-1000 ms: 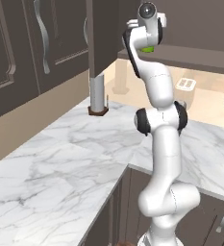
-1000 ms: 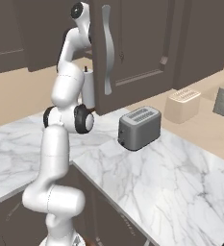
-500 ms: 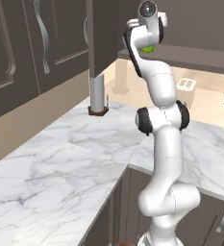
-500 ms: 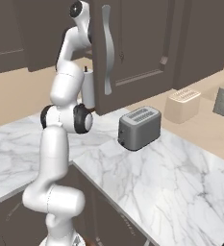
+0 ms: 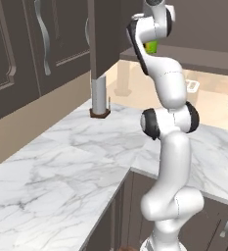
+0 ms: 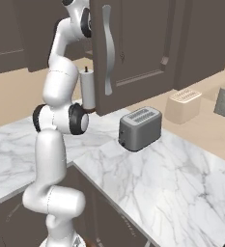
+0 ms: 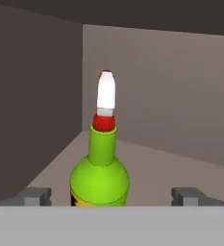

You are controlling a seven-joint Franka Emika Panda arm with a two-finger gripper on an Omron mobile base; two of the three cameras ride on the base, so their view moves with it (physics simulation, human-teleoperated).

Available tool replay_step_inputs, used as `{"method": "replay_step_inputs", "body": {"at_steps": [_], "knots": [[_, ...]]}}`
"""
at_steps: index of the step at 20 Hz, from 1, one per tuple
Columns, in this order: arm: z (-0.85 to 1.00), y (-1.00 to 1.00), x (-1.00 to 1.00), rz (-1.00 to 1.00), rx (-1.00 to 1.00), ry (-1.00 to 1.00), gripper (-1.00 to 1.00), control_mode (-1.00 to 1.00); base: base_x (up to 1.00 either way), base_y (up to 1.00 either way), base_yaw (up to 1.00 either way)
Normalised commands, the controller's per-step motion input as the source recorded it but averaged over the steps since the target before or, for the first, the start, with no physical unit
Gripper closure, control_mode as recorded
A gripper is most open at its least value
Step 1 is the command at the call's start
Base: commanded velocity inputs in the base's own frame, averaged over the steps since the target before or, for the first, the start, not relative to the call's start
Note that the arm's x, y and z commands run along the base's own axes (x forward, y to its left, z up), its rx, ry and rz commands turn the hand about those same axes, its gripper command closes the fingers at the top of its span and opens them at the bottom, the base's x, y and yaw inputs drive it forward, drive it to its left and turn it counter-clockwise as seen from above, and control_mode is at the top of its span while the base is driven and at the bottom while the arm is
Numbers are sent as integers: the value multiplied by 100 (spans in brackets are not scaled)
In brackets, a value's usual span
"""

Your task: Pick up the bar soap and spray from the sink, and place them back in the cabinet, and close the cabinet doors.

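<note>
The spray [image 7: 100, 180], a green bottle with a red-and-white nozzle, stands upright on the brown shelf [image 7: 166, 168] inside the cabinet. My gripper [image 7: 111, 196] is open, with one fingertip on each side of the bottle's body and a gap to each. In the left base view the arm reaches up into the cabinet and a bit of the green spray [image 5: 151, 47] shows beside the hand. One cabinet door [image 6: 133, 48] hangs open to the right of the arm, its curved silver handle [image 6: 108, 48] facing out. The bar soap and the sink are out of view.
A grey toaster [image 6: 139, 128] stands on the marble counter [image 5: 61, 171]. A paper towel holder [image 5: 99, 98] stands below the open cabinet. Closed dark doors [image 5: 42, 44] line the wall to the left.
</note>
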Motion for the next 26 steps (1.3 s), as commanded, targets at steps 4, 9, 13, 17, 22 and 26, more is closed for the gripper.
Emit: {"method": "replay_step_inputs", "body": {"at_steps": [4, 9, 13, 17, 22, 26], "knots": [[-1, 0, -56, 0, 0, 0, -100, -100, 0, 0, 0], [-11, 0, -57, 0, 0, 0, -100, -100, 0, 0, 0], [-19, 0, -57, 0, 0, 0, -100, -100, 0, 0, 0], [-26, 3, -58, 0, 0, 0, -100, -100, 0, 0, 0], [-28, 4, -61, 0, 0, 0, -100, -100, 0, 0, 0], [-28, 1, -69, 0, 0, 0, -100, -100, 0, 0, 0]]}}
